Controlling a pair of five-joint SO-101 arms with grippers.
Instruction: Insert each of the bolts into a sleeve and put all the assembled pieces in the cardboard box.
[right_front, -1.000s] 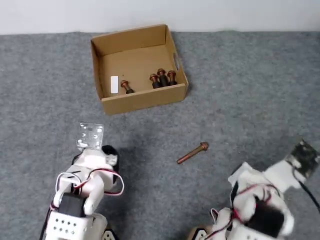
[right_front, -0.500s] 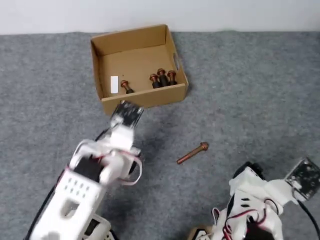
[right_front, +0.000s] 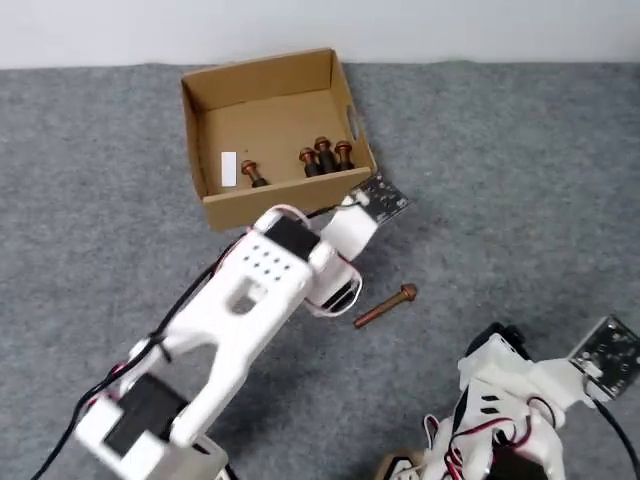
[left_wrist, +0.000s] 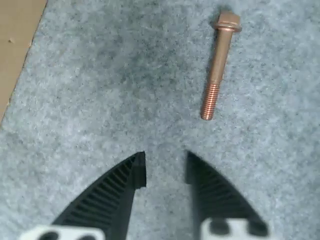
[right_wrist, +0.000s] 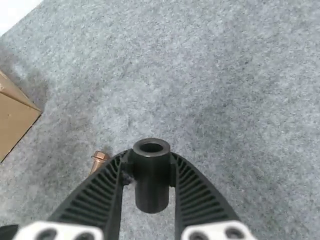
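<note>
A black sleeve (right_wrist: 151, 182) is clamped upright between the fingers of the right gripper (right_wrist: 150, 162), well away from the cardboard box (right_front: 280, 197). The fingers of the left gripper (left_wrist: 166, 162) are set narrowly apart and empty near the box's front wall, the loose bolt (left_wrist: 218, 67) lying just beyond on the carpet (right_front: 500, 150). With so slim a gap the bolt could be nudged and rolled instead of caught

Stretches the left arm (right_front: 250, 300) far out at a slant, left gripper (left_wrist: 165, 167) pointed down, jaws slightly apart. Holds the right arm (right_front: 510, 400) folded low, right gripper (right_wrist: 150, 160) clamped on a sleeve (right_wrist: 151, 187).
</note>
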